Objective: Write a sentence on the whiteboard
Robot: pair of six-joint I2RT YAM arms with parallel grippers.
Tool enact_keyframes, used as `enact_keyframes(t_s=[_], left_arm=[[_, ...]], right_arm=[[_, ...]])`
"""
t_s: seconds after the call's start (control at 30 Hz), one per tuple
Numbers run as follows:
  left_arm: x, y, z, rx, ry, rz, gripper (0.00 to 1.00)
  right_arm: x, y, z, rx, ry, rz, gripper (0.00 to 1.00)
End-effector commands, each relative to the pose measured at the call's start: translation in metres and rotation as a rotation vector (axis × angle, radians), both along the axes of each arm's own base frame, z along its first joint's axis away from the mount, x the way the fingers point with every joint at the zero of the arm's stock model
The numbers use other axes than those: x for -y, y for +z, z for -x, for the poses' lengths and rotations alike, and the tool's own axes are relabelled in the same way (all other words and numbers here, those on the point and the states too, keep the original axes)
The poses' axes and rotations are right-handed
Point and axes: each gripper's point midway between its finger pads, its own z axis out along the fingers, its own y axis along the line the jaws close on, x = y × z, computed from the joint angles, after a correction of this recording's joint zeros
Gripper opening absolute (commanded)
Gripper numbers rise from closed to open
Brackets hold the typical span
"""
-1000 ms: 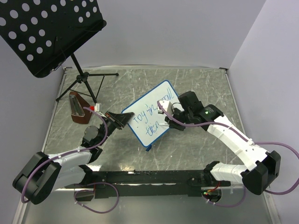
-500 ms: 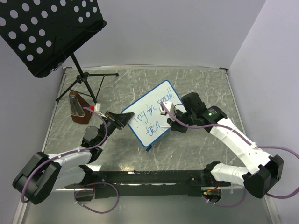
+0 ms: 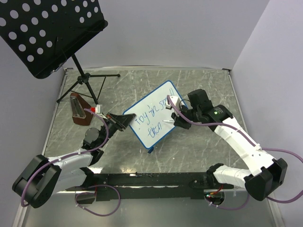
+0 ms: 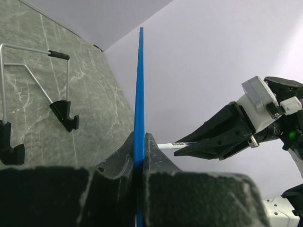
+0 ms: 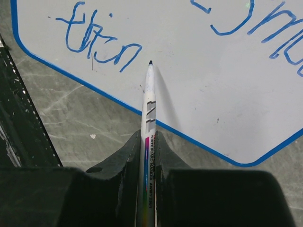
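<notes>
Whiteboard (image 3: 150,101): at the centre of the overhead view, held tilted in the air by the left gripper over the grey marbled table (image 3: 203,82), with its writing face turned up toward the overhead camera.
Why held so: the left gripper (image 4: 140,144) has its fingers closed tight on the board's blue frame at the left corner, probably to brace the board against the push of the pen.
Sentence (image 3: 152,114): blue handwriting in two lines. The lower line reads roughly "thin" and looks unfinished.
Marker (image 5: 149,99): pinched between the closed fingers of the right gripper (image 5: 148,142). Its tip points at the white space just right of the last letter, upper middle of the right wrist view.
Contact: the tip is very near the surface, but whether it touches cannot be told.
Step in hand: by my reading, carrying on the second line.
Around: a black perforated music stand (image 3: 47,33) at upper left, its tripod legs on the table. A brown wedge-shaped block (image 3: 78,111) sits left of the board, apart from it.
In the way: nothing lies between tip and board. The lower frame edge runs close under the writing line, leaving little room.
</notes>
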Motion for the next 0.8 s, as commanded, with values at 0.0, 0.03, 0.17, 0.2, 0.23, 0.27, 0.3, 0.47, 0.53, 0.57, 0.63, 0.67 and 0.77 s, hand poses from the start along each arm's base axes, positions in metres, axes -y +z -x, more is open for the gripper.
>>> enact_keyframes(t_s=[0.0,0.03,0.17,0.2,0.23,0.27,0.3,0.47,0.53,0.57,0.63,0.67,0.77], left_arm=[[-0.011,0.084,0.02,0.239,-0.021,0.192,0.01],[-0.011,0.084,0.021,0.238,-0.021,0.193,0.01],[-0.011,0.086,0.02,0.242,-0.023,0.196,0.01],[-0.01,0.085,0.021,0.241,-0.025,0.195,0.01],[-0.01,0.084,0.02,0.239,-0.025,0.194,0.01],[-0.01,0.085,0.021,0.242,-0.025,0.196,0.01],[-0.01,0.084,0.02,0.24,-0.026,0.194,0.01],[-0.01,0.082,0.02,0.236,-0.028,0.196,0.01],[-0.01,0.082,0.02,0.237,-0.024,0.194,0.01],[-0.01,0.082,0.02,0.237,-0.024,0.194,0.01],[-0.01,0.082,0.02,0.237,-0.023,0.192,0.01],[-0.011,0.082,0.02,0.238,-0.022,0.194,0.01],[-0.011,0.082,0.019,0.238,-0.023,0.196,0.01]], right_arm=[[-0.008,0.013,-0.015,0.036,-0.016,-0.034,0.0],[-0.009,0.013,-0.016,0.035,-0.016,-0.035,0.0],[-0.01,0.009,-0.02,0.029,-0.022,-0.026,0.0],[-0.01,0.008,-0.021,0.03,-0.025,-0.027,0.0],[-0.01,0.008,-0.021,0.028,-0.025,-0.026,0.0],[-0.01,0.008,-0.021,0.028,-0.025,-0.028,0.0],[-0.011,0.007,-0.021,0.023,-0.02,-0.028,0.0],[-0.016,0.006,-0.014,-0.004,0.021,-0.039,0.0],[-0.016,0.004,-0.01,-0.02,0.038,-0.035,0.0],[-0.016,0.003,-0.008,-0.02,0.044,-0.032,0.0],[-0.014,-0.001,-0.006,-0.031,0.05,-0.025,0.0],[-0.014,-0.002,-0.004,-0.037,0.053,-0.024,0.0],[-0.01,-0.005,0.0,-0.043,0.054,-0.008,0.0]])
